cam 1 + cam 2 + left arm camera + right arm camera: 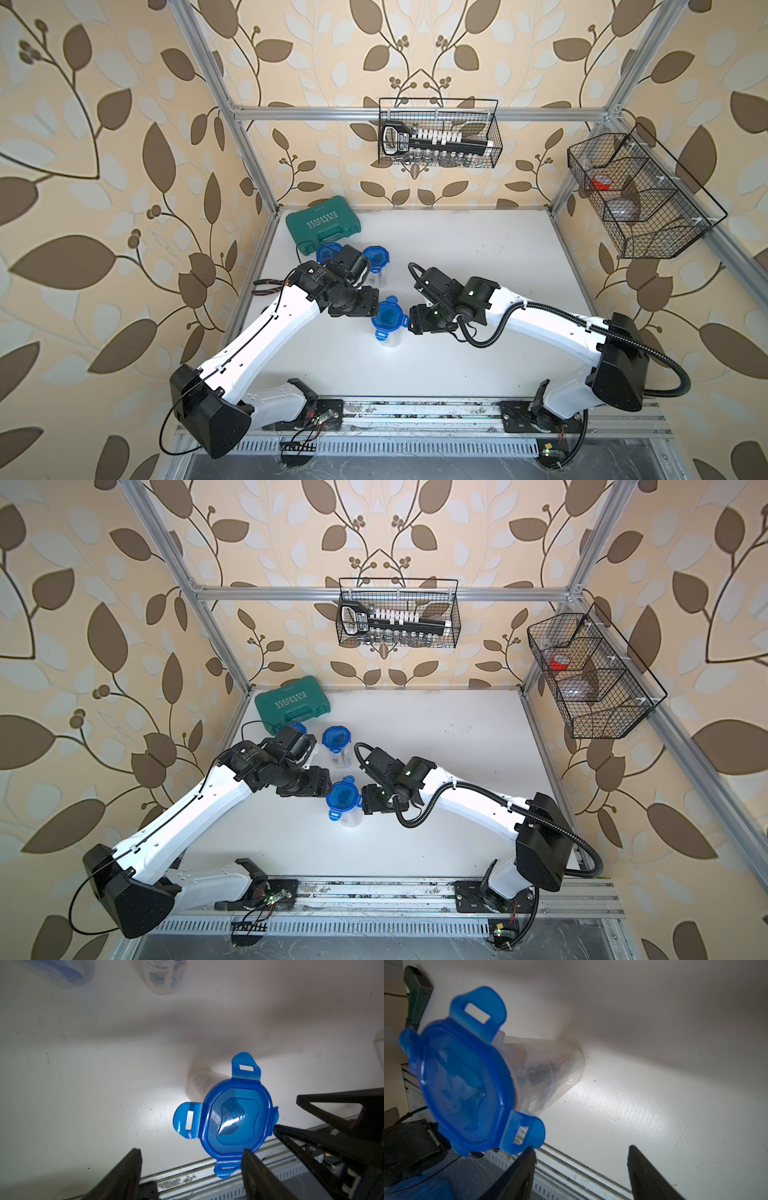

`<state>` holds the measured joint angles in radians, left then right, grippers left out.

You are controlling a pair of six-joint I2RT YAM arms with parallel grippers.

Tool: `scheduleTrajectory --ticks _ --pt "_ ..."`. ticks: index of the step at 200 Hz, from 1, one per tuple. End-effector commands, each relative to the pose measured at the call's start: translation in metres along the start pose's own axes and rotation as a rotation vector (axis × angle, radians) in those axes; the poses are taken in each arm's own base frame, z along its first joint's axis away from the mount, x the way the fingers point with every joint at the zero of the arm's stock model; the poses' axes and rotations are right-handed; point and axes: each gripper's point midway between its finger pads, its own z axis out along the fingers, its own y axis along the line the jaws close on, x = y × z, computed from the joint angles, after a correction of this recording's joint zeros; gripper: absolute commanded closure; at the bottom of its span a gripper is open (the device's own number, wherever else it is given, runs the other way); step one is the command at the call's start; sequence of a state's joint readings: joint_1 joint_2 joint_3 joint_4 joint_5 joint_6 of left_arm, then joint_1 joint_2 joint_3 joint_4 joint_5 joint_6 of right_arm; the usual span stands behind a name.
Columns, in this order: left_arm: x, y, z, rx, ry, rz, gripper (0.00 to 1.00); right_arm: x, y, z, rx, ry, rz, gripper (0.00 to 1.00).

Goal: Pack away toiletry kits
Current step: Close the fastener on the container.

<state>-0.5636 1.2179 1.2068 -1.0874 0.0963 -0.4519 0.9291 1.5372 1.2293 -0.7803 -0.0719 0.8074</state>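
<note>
The front clear jar [390, 337] stands mid-table with its blue four-tab lid [389, 319] on, between both grippers. In the left wrist view, three tabs of the lid [234, 1118] stick outward. My left gripper [191, 1159] is open, one finger [249, 1167] above the lid's rim and a tab. The right gripper [581, 1153] is open too, with a fingertip [529, 1153] touching a tab of the lid [463, 1084]. The contents inside the jar [550, 1068] are blurred. Two more lidded jars [336, 746] [297, 729] stand behind, the left one partly hidden by my left arm.
A green tool case [323, 224] lies at the back left of the table [478, 270], just behind the jars. Two black wire baskets hang on the frame, one at the back [440, 133] and one at the right [640, 195]. A metal rail [415, 415] runs along the front edge.
</note>
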Motion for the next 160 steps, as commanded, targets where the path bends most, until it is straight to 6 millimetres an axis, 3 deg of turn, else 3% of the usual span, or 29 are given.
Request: scheduleTrajectory --ticks 1,55,90,160 --pt "-0.004 -0.006 -0.005 0.009 -0.015 0.005 0.24 -0.007 0.007 -0.012 -0.018 -0.03 -0.004 0.3" --pt "-0.003 -0.008 0.011 0.028 0.001 0.007 0.29 -0.016 0.013 -0.037 -0.041 -0.081 0.012 0.33" --pt "-0.01 -0.011 0.022 0.019 0.01 0.024 0.39 -0.01 0.02 -0.029 -0.07 -0.04 0.001 0.44" --pt "-0.002 -0.016 0.035 0.055 0.041 -0.008 0.47 0.003 0.013 -0.012 -0.055 0.018 -0.002 0.46"
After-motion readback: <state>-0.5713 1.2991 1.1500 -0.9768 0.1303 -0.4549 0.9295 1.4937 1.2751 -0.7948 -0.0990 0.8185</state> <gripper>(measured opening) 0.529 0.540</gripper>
